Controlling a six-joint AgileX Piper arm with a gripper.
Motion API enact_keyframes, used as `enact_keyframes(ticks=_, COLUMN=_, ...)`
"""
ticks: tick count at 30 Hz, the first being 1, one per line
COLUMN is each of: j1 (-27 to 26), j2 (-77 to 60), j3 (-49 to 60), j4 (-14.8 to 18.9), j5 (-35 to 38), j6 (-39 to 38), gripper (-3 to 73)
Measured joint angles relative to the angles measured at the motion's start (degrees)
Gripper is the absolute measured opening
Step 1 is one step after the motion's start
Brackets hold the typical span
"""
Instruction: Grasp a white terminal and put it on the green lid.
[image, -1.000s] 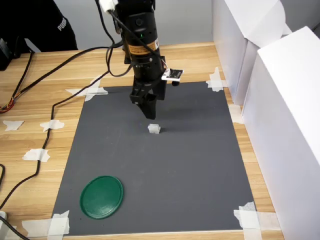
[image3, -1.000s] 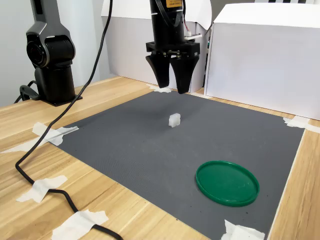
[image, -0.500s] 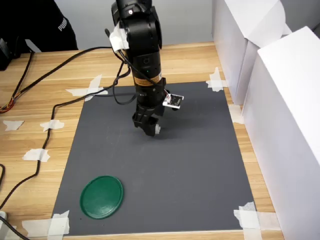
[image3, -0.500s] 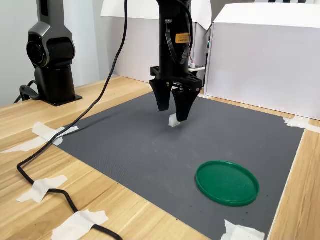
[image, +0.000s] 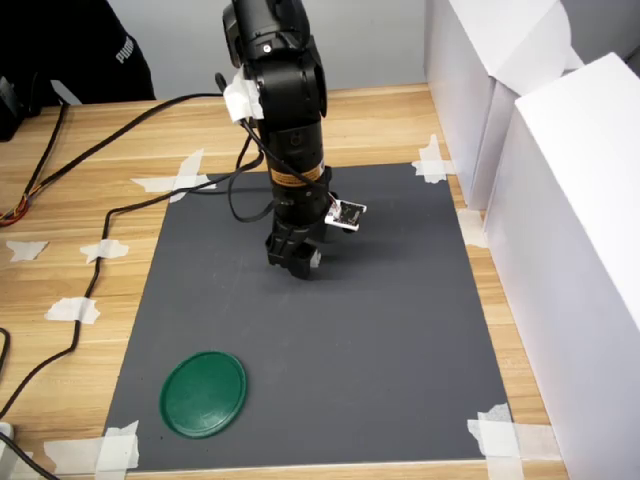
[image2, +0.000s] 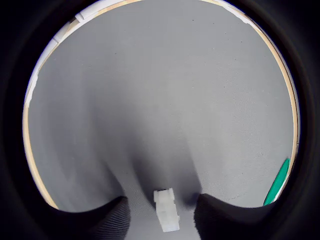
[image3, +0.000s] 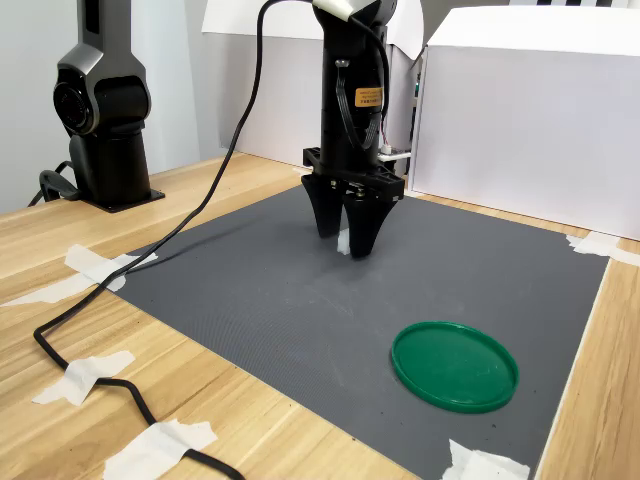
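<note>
The white terminal (image2: 165, 210) lies on the grey mat, and in the wrist view it sits between my two dark fingers with a gap on each side. My gripper (image: 300, 268) is open and lowered to the mat straddling it; in the second exterior view the gripper (image3: 346, 246) shows the terminal (image3: 343, 240) as a pale sliver between the fingers. The first exterior view shows a white edge of the terminal (image: 316, 257). The green lid (image: 203, 393) rests flat near the mat's front corner, well apart from the gripper, and appears as the green lid (image3: 455, 365) and a thin edge of the lid (image2: 276, 182).
The grey mat (image: 400, 330) is taped to a wooden table. White boxes (image: 570, 200) stand along the first exterior view's right. A black cable (image3: 90, 340) runs over the table, a black arm base (image3: 105, 110) stands behind, and a person in black (image: 70, 45) sits at the far corner.
The arm has come down from above the mat until its open fingers stand on either side of the terminal. Terminal and lid have not moved.
</note>
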Motion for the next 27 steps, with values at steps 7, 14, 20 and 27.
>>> enact_keyframes(ticks=7, j1=0.0, j2=0.0, j3=0.0, j4=0.0, j5=-1.0, j6=2.3, gripper=9.1)
enact_keyframes(ticks=14, j1=0.0, j2=0.0, j3=-0.1, j4=-0.1, j5=-0.7, j6=5.2, gripper=8.3)
enact_keyframes(ticks=20, j1=-1.7, j2=0.0, j3=-5.5, j4=-0.1, j5=6.7, j6=10.7, gripper=8.3)
enact_keyframes(ticks=27, j1=-5.2, j2=0.0, j3=-18.4, j4=0.4, j5=18.8, j6=14.6, gripper=8.3)
